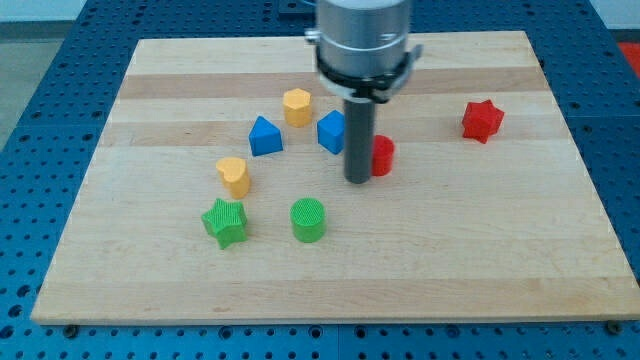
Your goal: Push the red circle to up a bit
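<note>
Red is the colour to watch: the red circle (pixel 383 155) sits near the middle of the wooden board (pixel 150 280), touching the right side of my tip (pixel 357 181). You need it to go toward the view's top, so my tip must get under it first. No gripper here, only a rod. You can read no words or labels anywhere

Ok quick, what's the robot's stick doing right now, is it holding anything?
My tip: no end effector to open or close, holds nothing; it sits at the red circle, on its left side in the view, apparently touching.
</note>
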Controlling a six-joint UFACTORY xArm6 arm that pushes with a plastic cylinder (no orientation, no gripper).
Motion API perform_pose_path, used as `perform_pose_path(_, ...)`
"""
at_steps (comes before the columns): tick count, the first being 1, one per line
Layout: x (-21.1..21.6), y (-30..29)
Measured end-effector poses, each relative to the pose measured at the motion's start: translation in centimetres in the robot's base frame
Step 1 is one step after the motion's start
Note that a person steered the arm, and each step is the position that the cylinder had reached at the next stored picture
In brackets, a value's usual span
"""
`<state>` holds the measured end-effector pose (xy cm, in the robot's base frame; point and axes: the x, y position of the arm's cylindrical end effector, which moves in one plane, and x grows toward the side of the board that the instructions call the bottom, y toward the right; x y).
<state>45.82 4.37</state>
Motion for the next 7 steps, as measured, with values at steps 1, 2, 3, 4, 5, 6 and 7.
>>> perform_pose_path(1, 0.0, 4.0)
perform_pose_path(2, 0.0, 4.7)
perform_pose_path(3, 0.3, 0.6)
perform_pose_path(4, 0.9, -3.8)
perform_pose_path(5, -1.3, -3.0)
perform_pose_path(6, -1.6, -2.0)
perform_pose_path(7, -1.7, -1.1)
